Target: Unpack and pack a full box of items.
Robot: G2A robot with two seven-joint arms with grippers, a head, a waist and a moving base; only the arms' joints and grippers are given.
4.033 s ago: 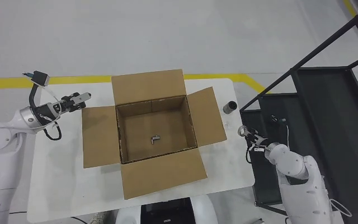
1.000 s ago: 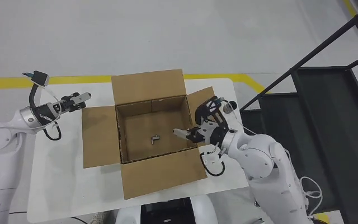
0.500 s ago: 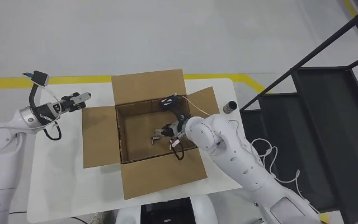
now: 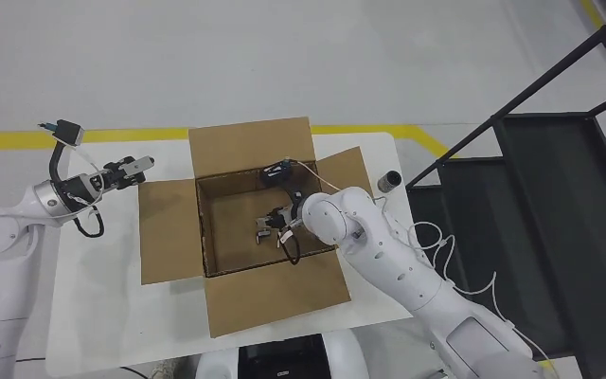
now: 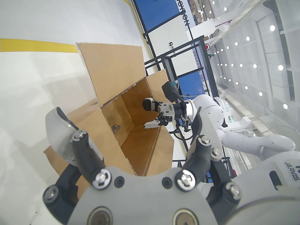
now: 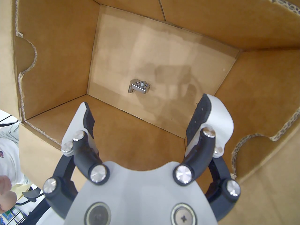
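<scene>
In the top view the right arm covers the 3 o'clock wall of the box [image 4: 251,147] and part of its floor, and the right end effector [image 4: 276,224] is half tucked under its own wrist. The metal part [image 4: 260,233] on the floor is too small there to tell its shape. The dark cylinder [image 4: 389,179] at 3 o'clock on the counter [image 4: 95,303] is too small to identify. In the left wrist view the box's near wall hides most of the floor and the part's lower half.
</scene>
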